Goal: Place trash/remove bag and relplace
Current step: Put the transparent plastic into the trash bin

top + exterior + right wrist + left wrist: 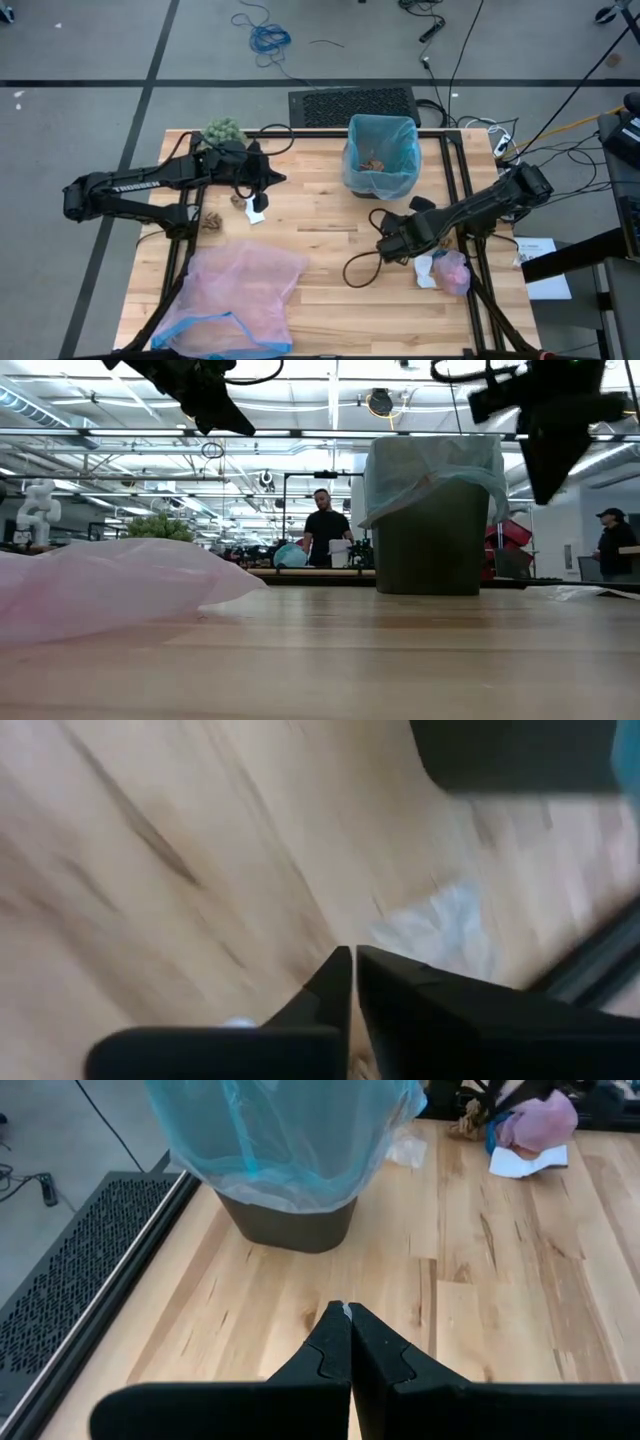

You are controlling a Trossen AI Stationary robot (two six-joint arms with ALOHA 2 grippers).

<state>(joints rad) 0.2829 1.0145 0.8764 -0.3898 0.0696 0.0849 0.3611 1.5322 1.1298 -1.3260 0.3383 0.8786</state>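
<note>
The light-blue bag lines the dark bin at the table's far middle, its rim folded over the bin's edge. Brown scraps lie inside it. My left gripper is shut, raised above the table left of the bin. Below it on the wood lie a white paper piece and a brown scrap. My right gripper is shut, hanging over the table's right half. A pink wad and white paper rest near the right edge.
A translucent pink bag with a blue rim sprawls over the near left. A fuzzy green ball sits at the far left. A black cable loop lies near the right gripper. People stand in the room beyond the table.
</note>
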